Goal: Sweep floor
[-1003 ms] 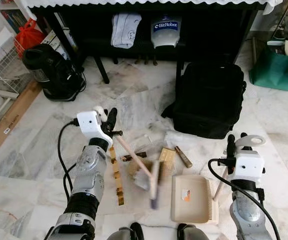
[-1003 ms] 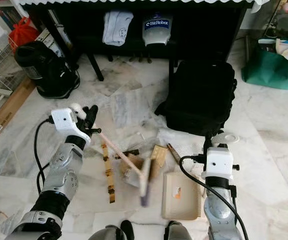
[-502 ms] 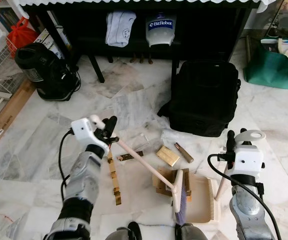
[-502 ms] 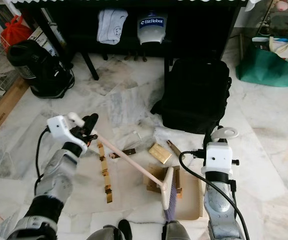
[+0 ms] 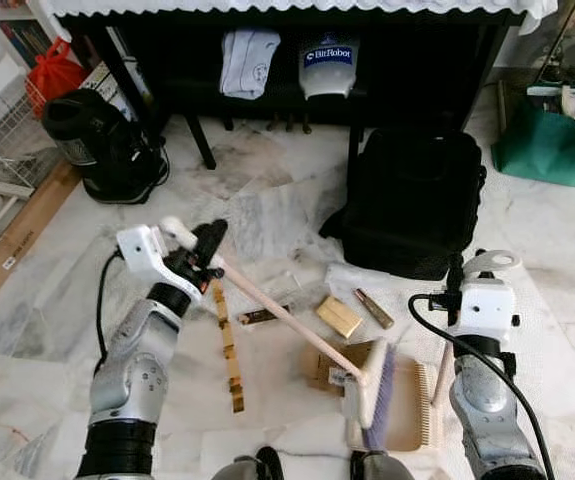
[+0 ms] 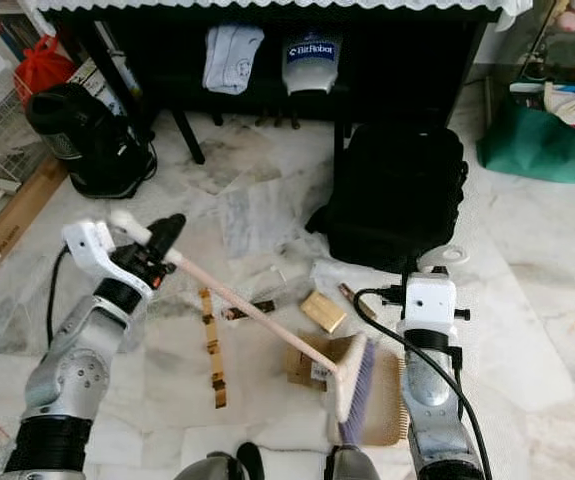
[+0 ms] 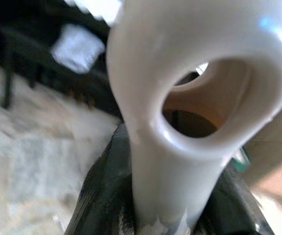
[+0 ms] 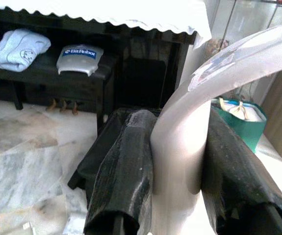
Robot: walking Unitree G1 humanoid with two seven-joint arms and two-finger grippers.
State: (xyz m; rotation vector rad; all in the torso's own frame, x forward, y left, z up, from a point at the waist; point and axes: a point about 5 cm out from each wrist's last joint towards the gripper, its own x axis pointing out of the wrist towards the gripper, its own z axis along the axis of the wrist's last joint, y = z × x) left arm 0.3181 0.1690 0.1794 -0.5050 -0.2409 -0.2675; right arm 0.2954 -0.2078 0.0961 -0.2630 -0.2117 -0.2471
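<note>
**Brush reaches the dustpan**

Landmark: the dustpan. To its left, the left gripper clamps the brush handle; the head has swung onto the pan's edge, apparently pushing cardboard scrap in. Beside it, the right gripper holds the pan's handle. Gold wrappers remain.

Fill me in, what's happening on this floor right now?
The robot is sweeping litter. Its left hand grips the brush by its long handle, with the brush head at the mouth of the dustpan. The right hand holds the dustpan's upright handle. A gold packet and a brown strip lie unswept on the marble.
</note>
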